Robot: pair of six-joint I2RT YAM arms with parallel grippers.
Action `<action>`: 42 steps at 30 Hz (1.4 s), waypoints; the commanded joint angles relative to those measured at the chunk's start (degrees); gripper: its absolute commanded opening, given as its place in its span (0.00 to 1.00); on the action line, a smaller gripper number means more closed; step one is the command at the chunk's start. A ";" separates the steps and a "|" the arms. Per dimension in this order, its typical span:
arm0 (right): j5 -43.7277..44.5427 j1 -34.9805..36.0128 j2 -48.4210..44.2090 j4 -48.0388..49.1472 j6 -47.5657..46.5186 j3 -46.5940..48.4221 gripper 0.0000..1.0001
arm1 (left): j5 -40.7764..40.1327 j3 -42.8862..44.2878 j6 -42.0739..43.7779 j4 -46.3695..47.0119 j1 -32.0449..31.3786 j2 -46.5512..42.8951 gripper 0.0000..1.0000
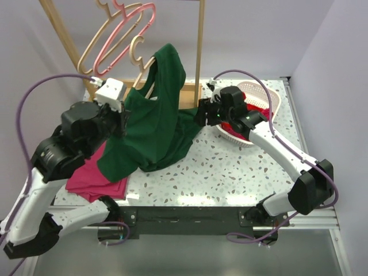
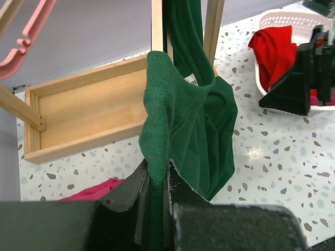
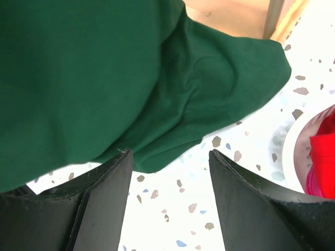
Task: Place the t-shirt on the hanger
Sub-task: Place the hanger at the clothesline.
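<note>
Wide shot first: the speckled table (image 1: 230, 167) carries everything. At its back stands the wooden rack (image 1: 200, 52), whose base is a shallow wooden tray (image 2: 89, 112). The shirt's raised part hangs right in front of that tray.

Now the big one, the t-shirt (image 1: 155, 126). Dark green, it is lifted at the top against the rack, and its lower half spills down onto the table between the two arms. The hanger (image 1: 140, 57) is up there with it, its pale hook poking out just left of the shirt's peak. How far the frame sits inside the cloth I cannot tell.

Over to the right, the white basket (image 1: 270, 98) holds a bundled red garment (image 2: 275, 52), with a sliver of pink showing beside the red. On the left edge of the table, a magenta garment (image 1: 95, 172) lies flat, partly under the green hem.

Up top, a pink hanger (image 1: 129, 31) and a beige hanger (image 1: 95, 46) hang together on the rack.

The left gripper (image 2: 157, 183) is clamped tight on a ridge of green fabric, holding the shirt up. The right gripper (image 3: 170, 162) has its jaws spread wide with bare tabletop between them. The shirt's edge lies just beyond its fingertips, near the basket.
</note>
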 commanded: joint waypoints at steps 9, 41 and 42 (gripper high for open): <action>1.62 1.63 -2.98 -2.91 -0.47 5.40 0.64 | -8.06 14.13 3.29 14.01 0.94 18.59 0.00; 3.11 2.24 -8.34 -8.36 -1.00 8.74 0.63 | 7.68 41.82 4.61 17.44 11.13 41.45 0.00; 3.11 2.24 -8.52 -8.36 -1.00 8.66 0.63 | 8.11 41.65 4.61 17.70 11.22 41.63 0.00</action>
